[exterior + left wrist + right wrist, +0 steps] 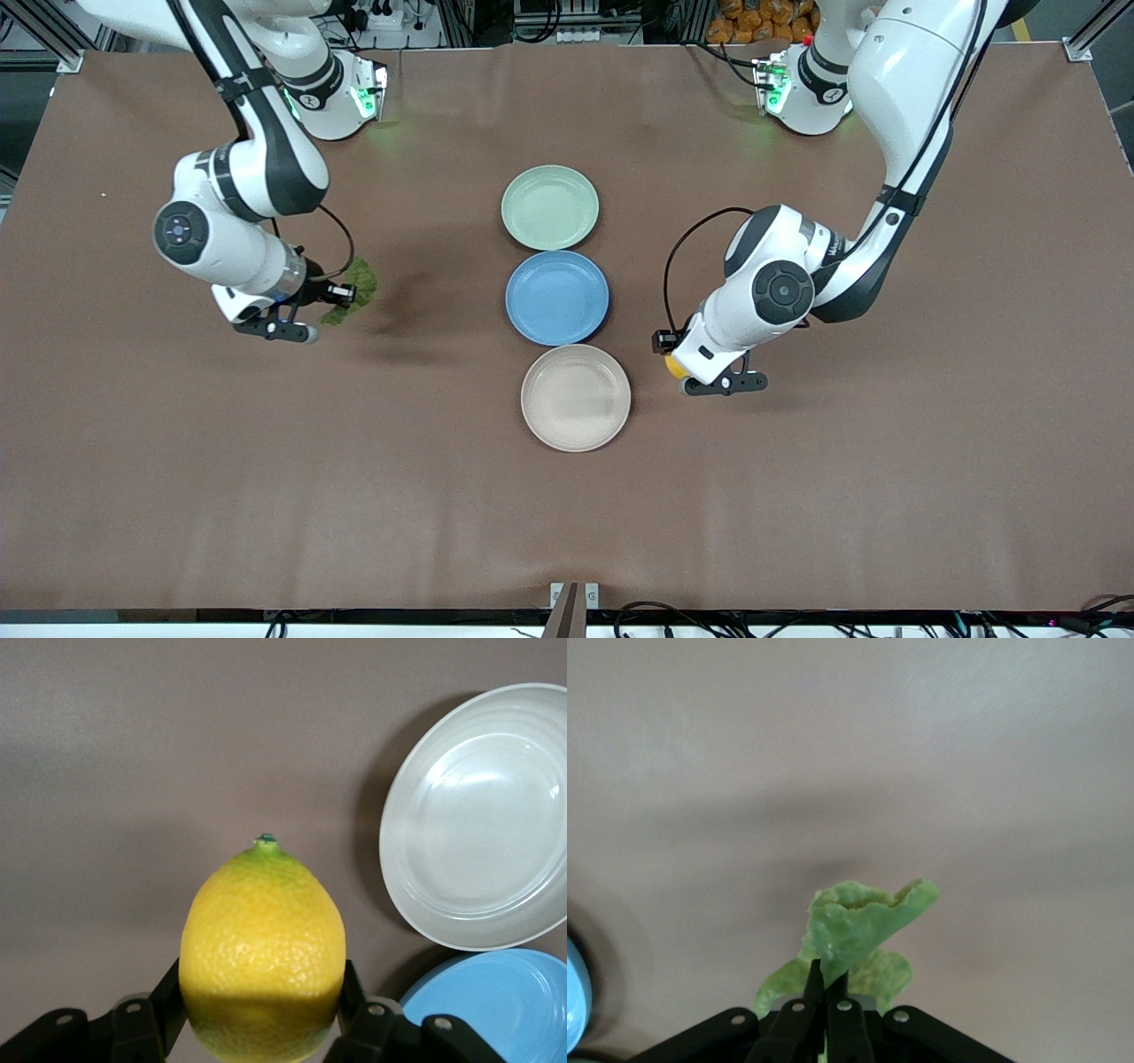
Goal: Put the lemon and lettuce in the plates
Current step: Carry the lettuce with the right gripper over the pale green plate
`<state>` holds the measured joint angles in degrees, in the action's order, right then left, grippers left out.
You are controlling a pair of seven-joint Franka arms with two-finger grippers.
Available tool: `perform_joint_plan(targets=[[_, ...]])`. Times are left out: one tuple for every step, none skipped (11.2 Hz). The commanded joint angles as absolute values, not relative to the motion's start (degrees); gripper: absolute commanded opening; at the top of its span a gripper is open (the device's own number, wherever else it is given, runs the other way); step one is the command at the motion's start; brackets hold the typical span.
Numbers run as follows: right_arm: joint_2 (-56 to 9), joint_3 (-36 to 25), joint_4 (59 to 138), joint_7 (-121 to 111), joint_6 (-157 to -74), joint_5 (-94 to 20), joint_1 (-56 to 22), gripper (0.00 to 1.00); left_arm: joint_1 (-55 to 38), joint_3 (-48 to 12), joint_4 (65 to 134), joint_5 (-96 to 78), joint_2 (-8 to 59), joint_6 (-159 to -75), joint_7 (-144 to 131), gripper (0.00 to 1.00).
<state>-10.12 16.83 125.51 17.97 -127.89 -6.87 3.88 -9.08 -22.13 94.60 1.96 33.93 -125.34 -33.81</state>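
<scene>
Three round shallow plates in a row down the middle of the brown table [177, 496]: pale mint-green plate [550, 207] nearest the robot bases, blue plate [557, 297] in the middle, beige-white plate [576, 398] nearest the front camera. All three bare.

Left gripper [675, 354] up over bare table just beside the beige-white plate, toward the left arm's end. From the front, only a sliver of yellow showing under the wrist. In the left wrist view, the whole small oval bright-yellow lemon [262, 955] with its tiny green tip, clamped between the left gripper [263, 997] fingers [168, 997], off the table surface; beige-white plate [483, 815] and an edge of blue plate [496, 1005] also in that view.

Right gripper [341, 294] over bare table toward the right arm's end, well apart from the plates. From the front, wrinkly dark-green lettuce leaf [357, 285] sticking out past the wrist, with a shadow on the table beside it. In the right wrist view, right gripper [825, 988] fingers [812, 979] pinched narrow on the lettuce [859, 926], leaf curling upward above the table; a thin edge of blue plate [572, 997] at the frame border.
</scene>
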Motion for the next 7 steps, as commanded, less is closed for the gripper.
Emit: perform_joint_plan(targets=[[-9.8, 20.3, 127.9, 18.6, -128.1, -12.2, 2.9, 0.0, -9.1, -22.0, 93.7, 3.3, 34.3, -125.4, -35.6, 0.0], [-10.2, 22.1, 127.9, 18.7, -128.5, -14.0, 2.7, 0.0, -9.3, -21.9, 93.7, 3.2, 34.5, -125.5, -35.7, 0.0], [-10.5, 23.3, 127.9, 19.9, -128.6, -16.5, 2.2, 0.0, -9.7, -21.9, 93.4, 3.2, 34.9, -125.9, -36.3, 0.0], [-10.5, 23.8, 127.9, 22.5, -129.0, -18.2, 0.4, 0.0, -9.7, -21.9, 92.9, 3.2, 35.4, -126.4, -37.4, 0.0], [-10.9, 23.8, 128.0, 26.0, -131.4, -18.3, -2.1, 0.0, -9.8, -21.9, 92.7, 3.3, 35.6, -126.5, -37.9, 0.0], [-12.2, 23.9, 128.0, 29.4, -133.3, -18.3, -4.2, 0.0, -9.8, -21.9, 92.7, 3.3, 35.7, -126.6, -37.9, 0.0], [-13.2, 24.1, 128.0, 32.2, -135.7, -18.3, -6.0, 0.0, -9.8, -21.9, 92.7, 3.2, 35.7, -126.6, -37.9, 0.0]])
